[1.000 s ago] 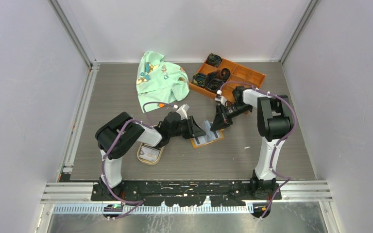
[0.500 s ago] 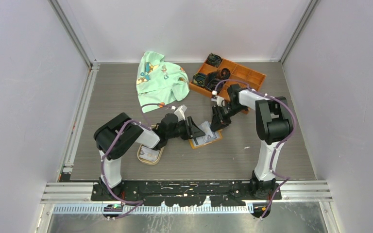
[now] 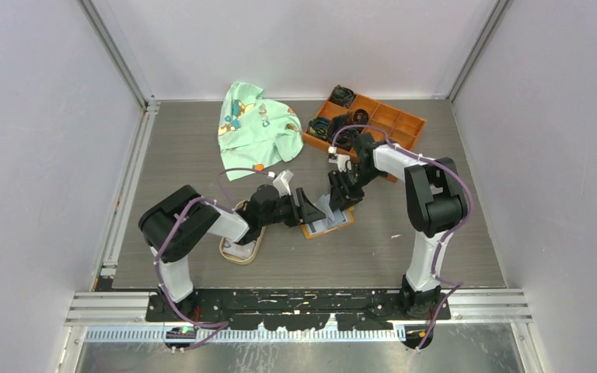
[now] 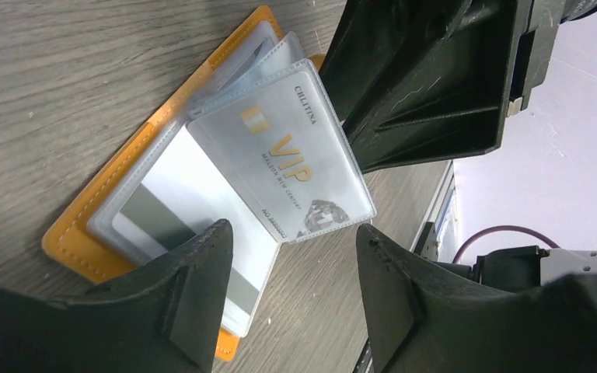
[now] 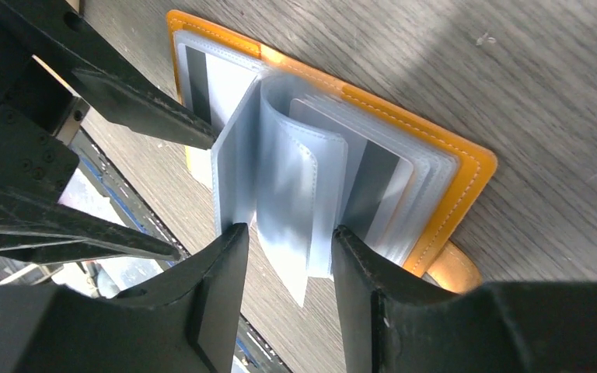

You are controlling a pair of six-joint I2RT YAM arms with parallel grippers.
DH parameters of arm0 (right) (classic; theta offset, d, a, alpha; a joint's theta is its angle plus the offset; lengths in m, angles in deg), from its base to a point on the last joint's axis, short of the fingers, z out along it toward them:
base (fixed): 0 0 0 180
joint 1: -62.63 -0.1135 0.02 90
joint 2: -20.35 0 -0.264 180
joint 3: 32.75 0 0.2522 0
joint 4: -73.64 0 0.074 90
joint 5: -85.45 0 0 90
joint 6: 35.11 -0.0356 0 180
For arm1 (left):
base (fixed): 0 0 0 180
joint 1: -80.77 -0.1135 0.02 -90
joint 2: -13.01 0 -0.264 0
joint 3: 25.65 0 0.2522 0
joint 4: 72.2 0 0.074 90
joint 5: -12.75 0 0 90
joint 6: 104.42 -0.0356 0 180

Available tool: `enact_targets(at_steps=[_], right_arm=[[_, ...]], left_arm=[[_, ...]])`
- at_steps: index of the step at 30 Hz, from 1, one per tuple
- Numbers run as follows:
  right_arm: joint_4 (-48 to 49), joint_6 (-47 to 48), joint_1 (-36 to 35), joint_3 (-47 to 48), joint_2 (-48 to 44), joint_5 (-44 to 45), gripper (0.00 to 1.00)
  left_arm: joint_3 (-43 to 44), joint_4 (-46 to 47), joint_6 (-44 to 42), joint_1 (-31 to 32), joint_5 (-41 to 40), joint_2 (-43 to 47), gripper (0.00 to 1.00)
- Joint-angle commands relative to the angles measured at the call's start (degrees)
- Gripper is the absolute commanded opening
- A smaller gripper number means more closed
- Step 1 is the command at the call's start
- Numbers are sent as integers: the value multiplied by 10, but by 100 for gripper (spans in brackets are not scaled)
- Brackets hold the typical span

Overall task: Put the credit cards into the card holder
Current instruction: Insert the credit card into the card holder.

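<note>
Left pincer (image 4: 291, 242) wider beside card holder (image 4: 66, 247)

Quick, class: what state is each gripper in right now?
Left gripper: open, holding nothing.
Right gripper: open, straddling sleeves of the card holder.

Two YAM arms, white links, black joints.
Left arm (image 3: 194, 225) and right arm (image 3: 427, 194) are bolted to the black base rail (image 3: 295, 303), with a purple cable (image 3: 172, 247) looped along each. Left gripper (image 4: 294, 233) and right gripper (image 5: 289, 233) have matte black wedge fingers (image 4: 194, 295) with scuffed edges.
</note>
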Motion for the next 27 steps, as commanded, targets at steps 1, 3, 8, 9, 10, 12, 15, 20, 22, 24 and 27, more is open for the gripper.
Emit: enact_targets(at_steps=[1,3,8,9,10,12,15,20,22,24,27], right_arm=[[8,2,-17,8,-39,20,50],[9,2,-23,8,-40,23,50],[10,4,-43,7,-48,35,52],[11,4,-47,8,-50,38,52],[12,4,-51,7,-53,41,52],[13,5,-55,7,-56,45,53],[13,5,-58,7,-56,46,53],[12,4,-60,7,-53,48,53],[14,3,-60,8,-52,58,51],[15,1,-60,8,-51,76,50],[16,-1,-60,9,-49,100,48]], left_arm=[[-23,32,-16,-3,-18,38,62],[-28,39,-15,-2,-18,40,64],[-28,54,-8,-2,-18,34,68],[-28,54,-8,-2,-19,34,69],[-28,54,-8,-3,-20,34,69],[-28,51,-9,-2,-23,36,70],[-30,49,-10,-3,-26,40,71],[-36,40,-12,-3,-31,45,70],[-38,40,-12,-3,-30,45,66],[-40,36,-13,-2,-31,46,63],[-43,20,-18,-2,-35,51,58]])
